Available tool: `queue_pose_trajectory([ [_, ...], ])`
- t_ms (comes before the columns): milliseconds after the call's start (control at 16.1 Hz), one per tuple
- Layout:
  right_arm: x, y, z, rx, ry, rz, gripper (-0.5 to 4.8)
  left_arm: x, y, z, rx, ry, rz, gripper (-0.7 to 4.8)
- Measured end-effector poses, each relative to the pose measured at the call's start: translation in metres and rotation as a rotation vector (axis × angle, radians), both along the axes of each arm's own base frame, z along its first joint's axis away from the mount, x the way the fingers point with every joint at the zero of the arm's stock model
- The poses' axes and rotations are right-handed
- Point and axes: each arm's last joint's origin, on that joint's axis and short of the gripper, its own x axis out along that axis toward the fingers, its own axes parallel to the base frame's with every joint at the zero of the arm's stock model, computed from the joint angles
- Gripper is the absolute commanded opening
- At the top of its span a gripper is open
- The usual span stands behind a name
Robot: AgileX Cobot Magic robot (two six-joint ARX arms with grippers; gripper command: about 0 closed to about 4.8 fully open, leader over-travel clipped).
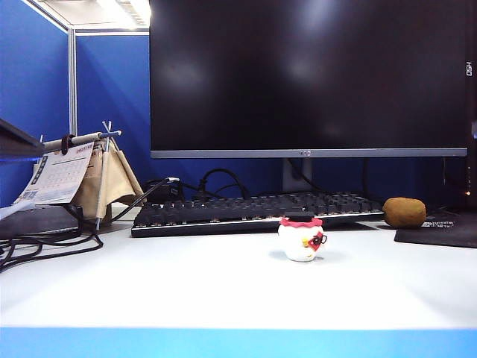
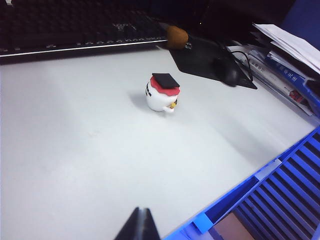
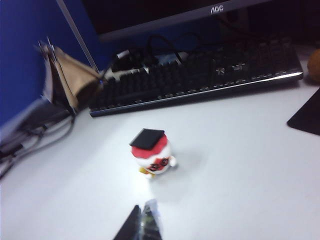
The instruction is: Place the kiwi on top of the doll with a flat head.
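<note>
1. The doll with a flat head (image 1: 302,239) is standing upright mid-desk (image 1: 186,287), in front of the keyboard (image 1: 253,212).
2. The kiwi (image 1: 404,212) is lying toward the desk's right edge — beside the keyboard's right end, at the corner of the black mat (image 1: 440,233) (well apart from the doll).
3. The left gripper (image 2: 139,226) and the right gripper (image 3: 141,224) are hanging over the near edge, jaws pressed together — holding nothing.

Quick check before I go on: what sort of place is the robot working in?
Most likely an office desk in a blue-partitioned cubicle: a large monitor, a black keyboard and a desk calendar stand behind the doll and kiwi.
</note>
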Motion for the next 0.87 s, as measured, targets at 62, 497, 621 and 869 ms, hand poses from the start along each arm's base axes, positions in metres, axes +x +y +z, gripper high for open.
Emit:
queue_pose_trajectory([
  [62, 0.0001, 0.0000, 0.0006, -0.020, -0.017, 0.001, -0.05, 0.0002, 0.0004, -0.0008, 0.007, 0.006, 0.016, -0.04],
  [497, 0.0005, -0.0012, -0.0008, -0.075, -0.028, -0.040, -0.05, -0.0009, 0.0010, -0.0062, 0.038, 0.054, 0.012, -0.04],
  [621, 0.0005, -0.0012, -0.0007, -0.075, -0.028, -0.039, -0.05, -0.0011, 0.0007, -0.0061, 0.036, 0.055, 0.000, -0.03],
  [869, 0.0004, -0.0013, 0.0003, -0.125, -0.056, -0.036, -0.05, -0.0003, 0.0000, 0.0012, 0.016, -0.009, -0.009, 0.40],
])
